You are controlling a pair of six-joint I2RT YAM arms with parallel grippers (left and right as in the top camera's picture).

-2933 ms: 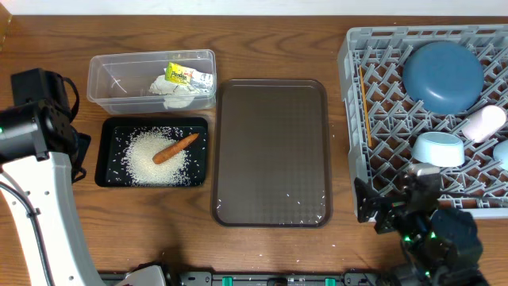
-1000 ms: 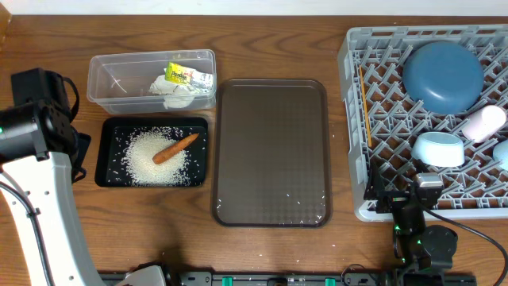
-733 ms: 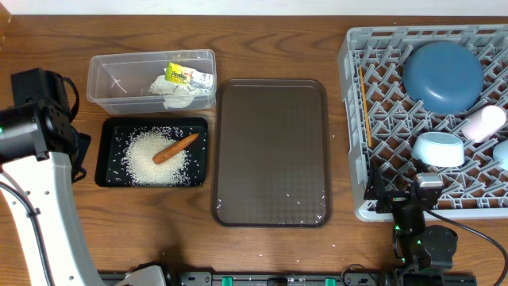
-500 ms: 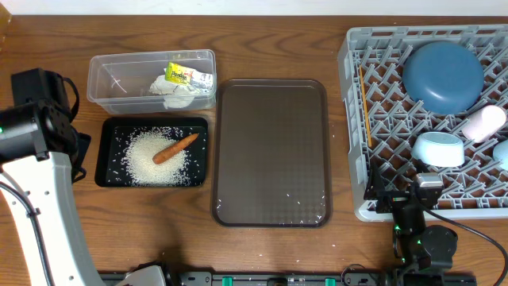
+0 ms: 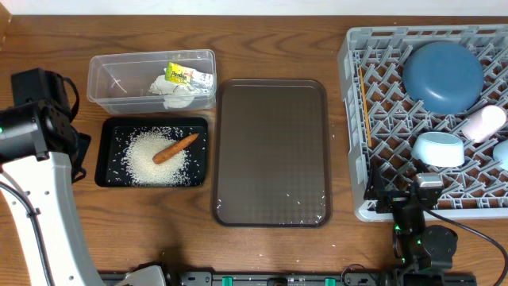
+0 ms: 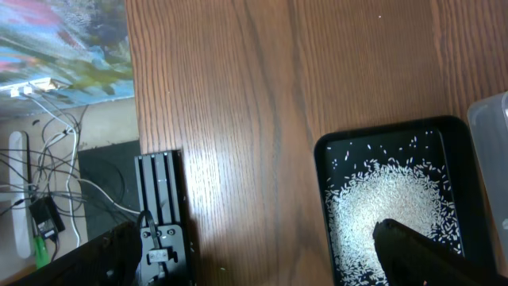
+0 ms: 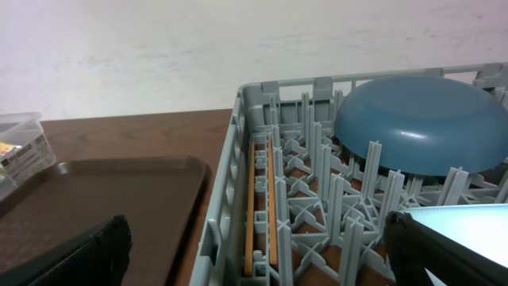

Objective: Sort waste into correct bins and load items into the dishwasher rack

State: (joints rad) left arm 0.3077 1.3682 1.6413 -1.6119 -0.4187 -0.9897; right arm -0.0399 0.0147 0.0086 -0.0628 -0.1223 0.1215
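Observation:
The clear tub (image 5: 111, 82) holds the yellow-green wrapper (image 5: 189, 76) and the white tissue (image 5: 178, 97). The black tray (image 5: 104, 152) holds rice (image 5: 151, 163) and the carrot (image 5: 175, 148). The grey rack (image 5: 357, 163) holds the dark-blue bowl (image 5: 442, 75), the small light-blue bowl (image 5: 437, 148), the white cup (image 5: 484, 123), the light-blue cup (image 5: 502, 153) and the chopsticks (image 5: 363, 103). My left gripper (image 6: 254, 270) is open and empty over bare table left of the black tray (image 6: 321, 159). My right gripper (image 7: 262, 270) is open and empty, low at the rack's front-left corner (image 7: 230, 199), with the chopsticks (image 7: 252, 199) ahead of it.
The brown serving tray (image 5: 271, 151) lies between the bins and the rack, with a few rice grains near its front edge. The table's left edge, with cables and a black mount (image 6: 163, 214) below it, shows in the left wrist view.
My right arm came down a little at the rack's front-left corner early on, then held still. The left arm and all objects have not moved.

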